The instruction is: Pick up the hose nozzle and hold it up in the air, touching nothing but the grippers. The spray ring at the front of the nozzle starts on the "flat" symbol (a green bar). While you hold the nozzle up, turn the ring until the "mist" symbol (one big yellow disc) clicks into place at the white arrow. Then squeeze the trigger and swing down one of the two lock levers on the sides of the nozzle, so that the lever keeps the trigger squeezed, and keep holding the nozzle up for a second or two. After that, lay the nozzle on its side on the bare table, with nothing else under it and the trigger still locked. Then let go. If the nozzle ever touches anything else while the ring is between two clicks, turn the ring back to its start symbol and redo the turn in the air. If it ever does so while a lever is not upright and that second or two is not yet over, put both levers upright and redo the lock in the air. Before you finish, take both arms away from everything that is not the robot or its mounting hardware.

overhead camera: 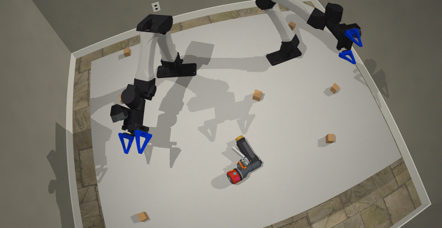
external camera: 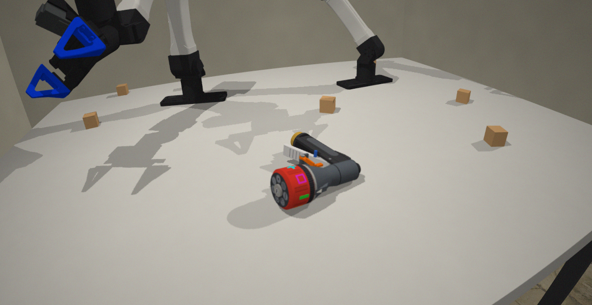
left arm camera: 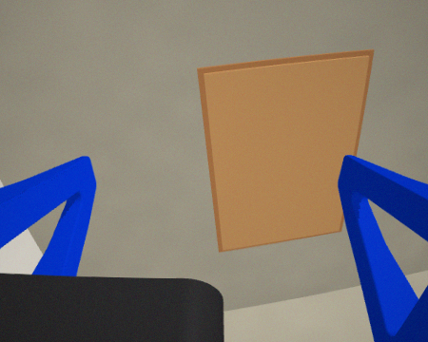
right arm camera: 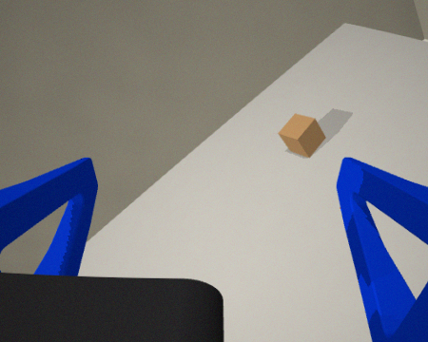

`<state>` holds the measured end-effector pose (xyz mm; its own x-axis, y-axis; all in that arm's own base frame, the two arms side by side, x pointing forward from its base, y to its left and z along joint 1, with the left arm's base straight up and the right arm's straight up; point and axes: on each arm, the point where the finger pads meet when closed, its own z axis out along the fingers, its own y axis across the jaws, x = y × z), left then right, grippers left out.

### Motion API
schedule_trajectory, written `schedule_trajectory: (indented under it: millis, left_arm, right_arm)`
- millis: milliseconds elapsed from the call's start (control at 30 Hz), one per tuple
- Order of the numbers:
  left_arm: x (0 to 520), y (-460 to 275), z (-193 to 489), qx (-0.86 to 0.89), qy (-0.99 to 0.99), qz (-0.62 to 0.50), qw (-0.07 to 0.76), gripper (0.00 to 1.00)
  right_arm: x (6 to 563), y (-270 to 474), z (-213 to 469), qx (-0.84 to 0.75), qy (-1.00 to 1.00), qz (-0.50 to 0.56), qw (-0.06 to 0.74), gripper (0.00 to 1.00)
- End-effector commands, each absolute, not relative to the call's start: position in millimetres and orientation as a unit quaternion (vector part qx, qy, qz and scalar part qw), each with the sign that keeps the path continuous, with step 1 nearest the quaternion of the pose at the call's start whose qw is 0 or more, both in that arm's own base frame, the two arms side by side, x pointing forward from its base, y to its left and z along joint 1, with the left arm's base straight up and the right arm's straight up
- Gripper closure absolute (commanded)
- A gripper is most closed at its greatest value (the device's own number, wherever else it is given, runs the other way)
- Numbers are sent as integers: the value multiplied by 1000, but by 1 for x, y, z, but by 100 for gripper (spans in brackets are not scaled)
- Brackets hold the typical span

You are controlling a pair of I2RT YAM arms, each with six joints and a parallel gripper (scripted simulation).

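Note:
The hose nozzle (overhead camera: 253, 164) (external camera: 345, 173) lies on its side on the white table (overhead camera: 185, 201) (external camera: 206, 261). Its red spray ring (overhead camera: 233, 177) (external camera: 285, 185) shows cyan, magenta and green symbols; the green bar (external camera: 304, 197) is low on the visible side. The white arrow is not visible. The pale trigger (external camera: 292, 152) stands apart from the dark handle (overhead camera: 246, 149) (external camera: 320, 146). One orange lever (overhead camera: 241, 164) (external camera: 309, 161) shows; the other is hidden. My left gripper (overhead camera: 358, 54) (left arm camera: 217, 169) is open, high at the table's edge. My right gripper (overhead camera: 133, 153) (external camera: 41, 73) (right arm camera: 217, 171) is open, in the air away from the nozzle.
Several small wooden cubes stand on the table, including one behind the nozzle (overhead camera: 257, 95) (external camera: 327, 104) and one near the front corner (overhead camera: 142, 216) (right arm camera: 301, 135). A cork board (left arm camera: 282, 152) hangs on the wall before the left gripper. Free room surrounds the nozzle.

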<state>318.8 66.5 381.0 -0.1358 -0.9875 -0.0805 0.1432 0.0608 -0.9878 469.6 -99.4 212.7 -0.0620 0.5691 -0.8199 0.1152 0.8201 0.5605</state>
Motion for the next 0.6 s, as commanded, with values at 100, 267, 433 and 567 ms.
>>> schedule_trajectory:
  millis: [100,267,433,567]
  left_arm:
    - [318,66,384,-406,515,-550,518,0]
    - [318,66,384,-406,515,-550,518,0]
    - [318,66,384,-406,515,-550,518,0]
    - [318,66,384,-406,515,-550,518,22]
  right_arm:
    - [470,-100,218,239,703,177,646,63]
    - [470,-100,218,239,703,177,646,63]
    - [470,-100,218,239,703,177,646,63]
    - [470,-100,218,239,703,177,646,63]
